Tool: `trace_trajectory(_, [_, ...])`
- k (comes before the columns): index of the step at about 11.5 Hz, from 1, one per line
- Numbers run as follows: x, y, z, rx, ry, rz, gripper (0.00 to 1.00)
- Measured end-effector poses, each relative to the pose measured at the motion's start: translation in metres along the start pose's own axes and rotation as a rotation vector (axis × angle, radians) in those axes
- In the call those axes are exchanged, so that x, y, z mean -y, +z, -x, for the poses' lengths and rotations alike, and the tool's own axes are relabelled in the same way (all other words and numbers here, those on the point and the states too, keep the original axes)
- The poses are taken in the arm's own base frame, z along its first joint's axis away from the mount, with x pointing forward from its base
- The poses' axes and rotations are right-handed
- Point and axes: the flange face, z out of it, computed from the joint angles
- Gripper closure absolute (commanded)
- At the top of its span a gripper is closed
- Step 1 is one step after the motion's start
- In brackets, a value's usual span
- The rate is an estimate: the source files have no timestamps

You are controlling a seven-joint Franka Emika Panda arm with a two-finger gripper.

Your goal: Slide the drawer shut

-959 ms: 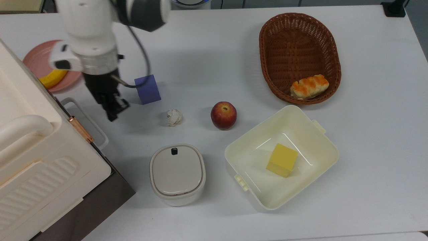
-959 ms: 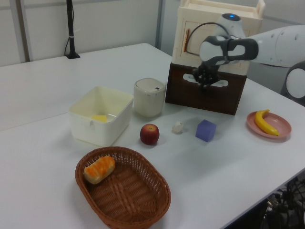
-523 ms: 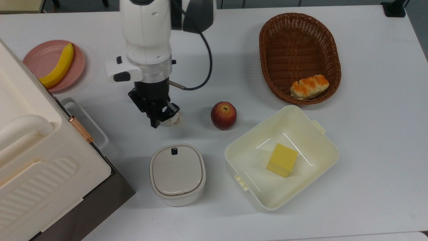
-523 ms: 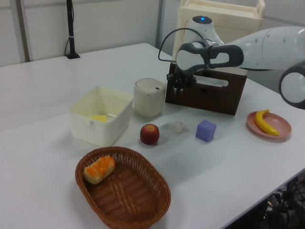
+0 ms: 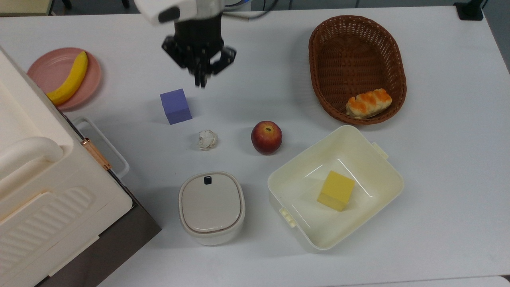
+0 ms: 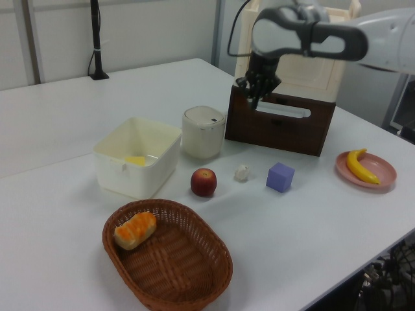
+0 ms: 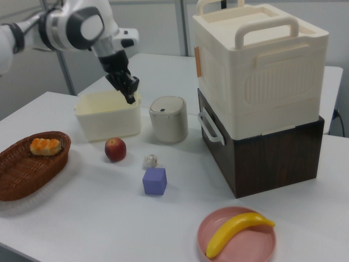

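The drawer [image 7: 220,146] is a dark brown panel with a white loop handle [image 7: 209,126] under the cream cabinet [image 7: 256,65]. In the right view its front sits about level with the cabinet above. The left view shows the same brown front [image 6: 279,133]. My gripper [image 5: 200,81] is shut with nothing in it. It hangs raised over the table near the top view's upper middle, well away from the handle [image 5: 112,146]. The right view shows the gripper [image 7: 131,98] in front of the cream tub.
A purple cube [image 5: 175,106], a crumpled white ball [image 5: 207,139] and an apple [image 5: 266,137] lie mid-table. A lidded canister [image 5: 211,207], a cream tub [image 5: 279,191] holding a yellow block, a bread basket [image 5: 316,83] and a pink banana plate [image 5: 42,71] surround them.
My gripper left the spot beside the drawer handle, crossed above the white ball, then rose toward the top view's upper middle. The drawer and the table's objects stayed put.
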Motion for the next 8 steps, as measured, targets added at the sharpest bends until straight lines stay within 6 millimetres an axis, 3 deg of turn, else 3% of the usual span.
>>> trace_trajectory(2, [-0.008, -0.039, 0.021, 0.034, -0.049, -0.053, 0.71])
trace_trajectory(3, [-0.015, -0.054, 0.027, 0.026, -0.045, -0.081, 0.46])
trace_trajectory(4, [-0.023, -0.062, 0.030, 0.021, -0.035, -0.104, 0.00])
trace_trajectory(6, [-0.034, -0.056, 0.033, 0.036, -0.046, -0.123, 0.00])
trace_trajectory(8, [-0.031, -0.045, 0.036, 0.059, -0.072, -0.126, 0.00])
